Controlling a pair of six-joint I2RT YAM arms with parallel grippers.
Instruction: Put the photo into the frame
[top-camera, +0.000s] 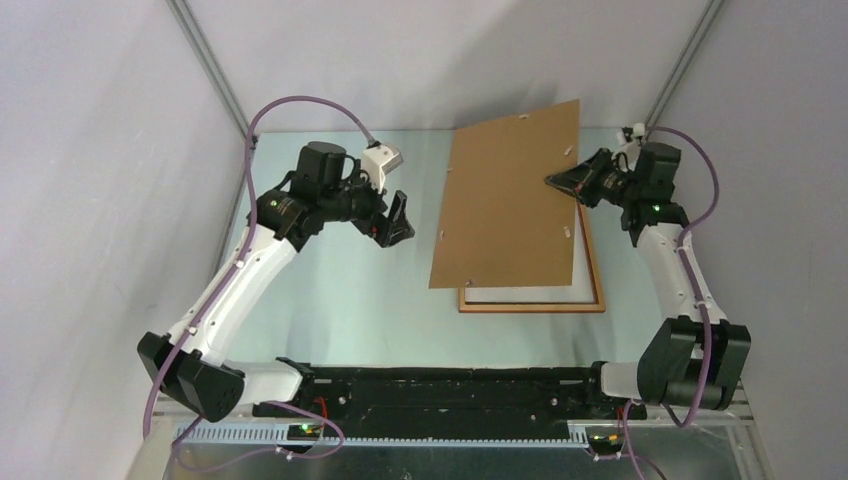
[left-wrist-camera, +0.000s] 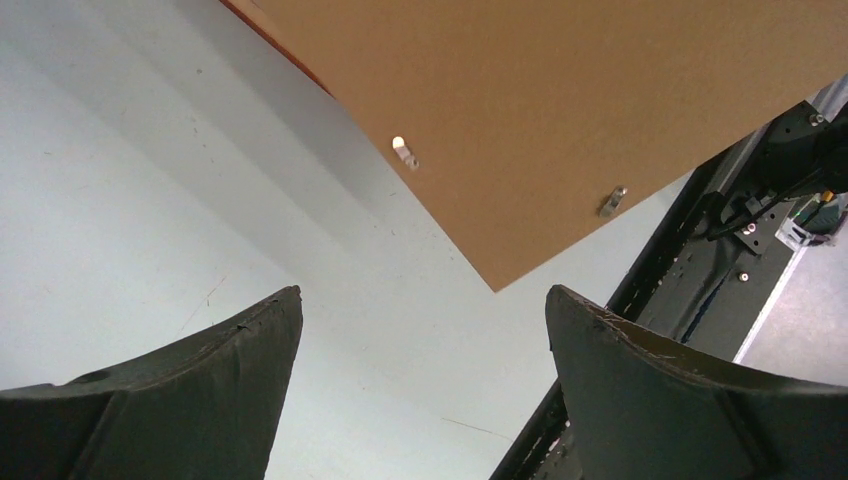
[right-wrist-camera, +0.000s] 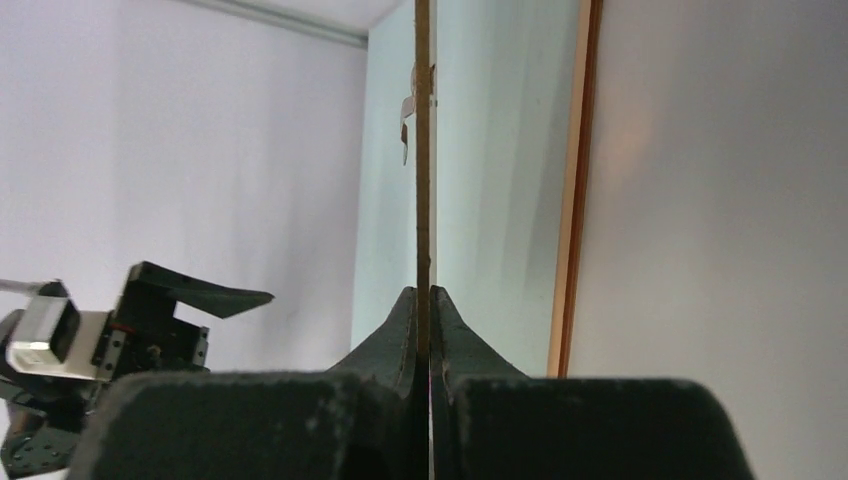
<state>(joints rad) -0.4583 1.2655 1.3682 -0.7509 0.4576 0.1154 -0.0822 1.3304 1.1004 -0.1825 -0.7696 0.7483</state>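
Your right end effector pinches the backing board, tilted above the frame. Your left end effector gapes empty.

no readable text, no labels, no numbers anywhere

A brown backing board with small metal clips hangs tilted above the pale green table
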